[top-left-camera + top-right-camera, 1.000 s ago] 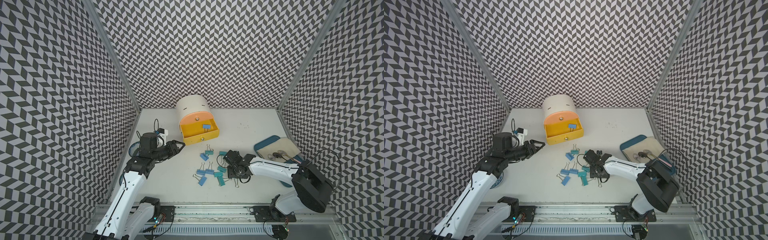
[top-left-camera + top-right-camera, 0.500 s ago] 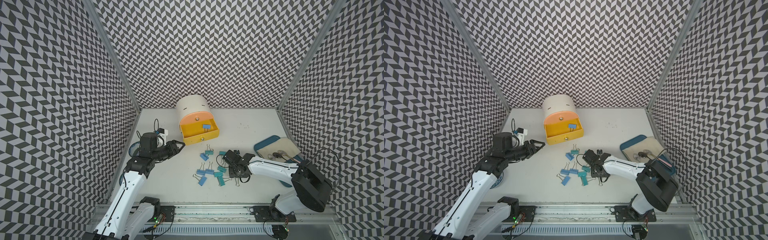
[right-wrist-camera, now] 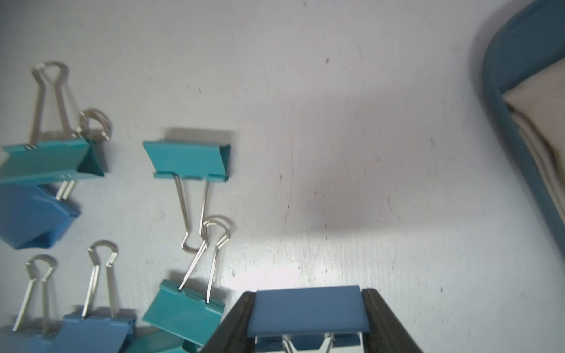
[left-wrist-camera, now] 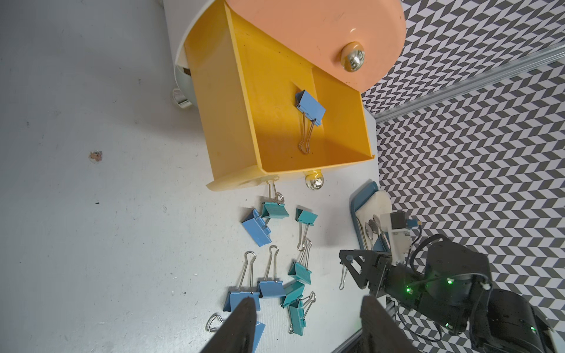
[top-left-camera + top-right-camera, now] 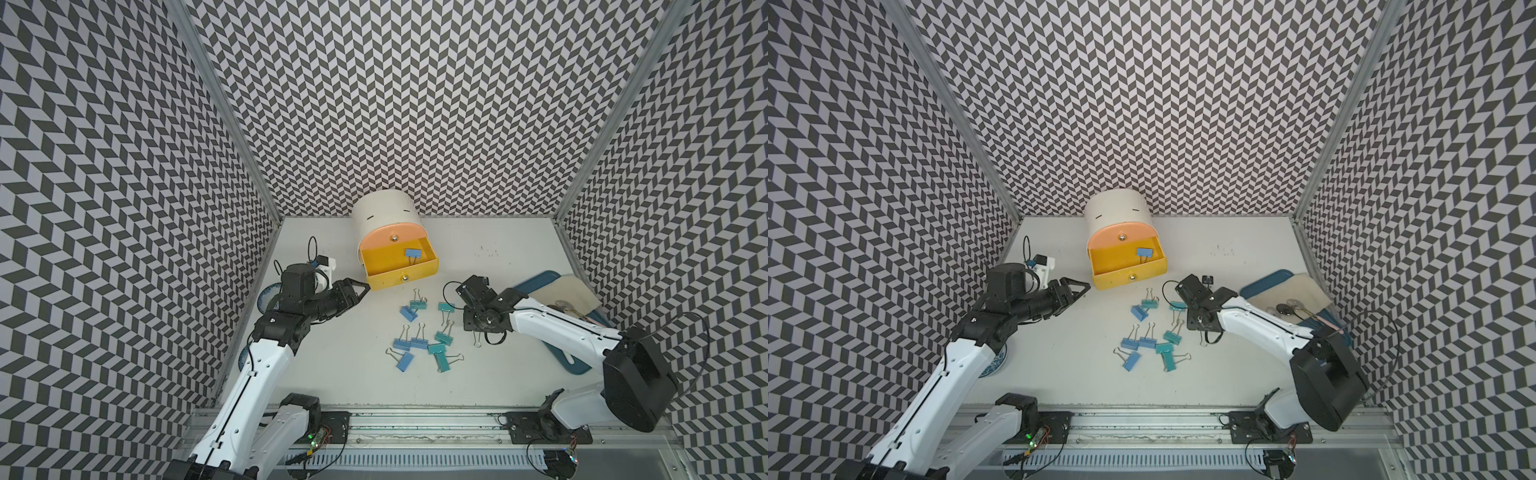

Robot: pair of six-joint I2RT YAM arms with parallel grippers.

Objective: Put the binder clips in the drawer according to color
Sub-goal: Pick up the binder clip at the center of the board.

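Observation:
The drawer cabinet (image 5: 384, 212) is white with a shut peach front (image 5: 392, 237). Its yellow drawer (image 5: 399, 268) is pulled out, with one blue binder clip (image 5: 412, 252) inside. Several blue and teal binder clips (image 5: 419, 332) lie scattered on the table in front of it. My right gripper (image 3: 308, 293) is shut on a blue binder clip (image 3: 305, 314) at the right edge of that scatter. In both top views its wrist hides the jaws and only the wire handle (image 5: 477, 338) shows. My left gripper (image 5: 360, 286) hovers open and empty beside the yellow drawer's front left corner.
A blue tray (image 5: 536, 282) holding a beige cloth (image 5: 571, 291) and spoons sits against the right wall, close behind my right arm. A blue-patterned plate (image 5: 994, 365) lies under my left arm by the left wall. Patterned walls close in three sides.
My right gripper's jaws have narrowed onto the blue clip. The left arm and the other clips have not moved.

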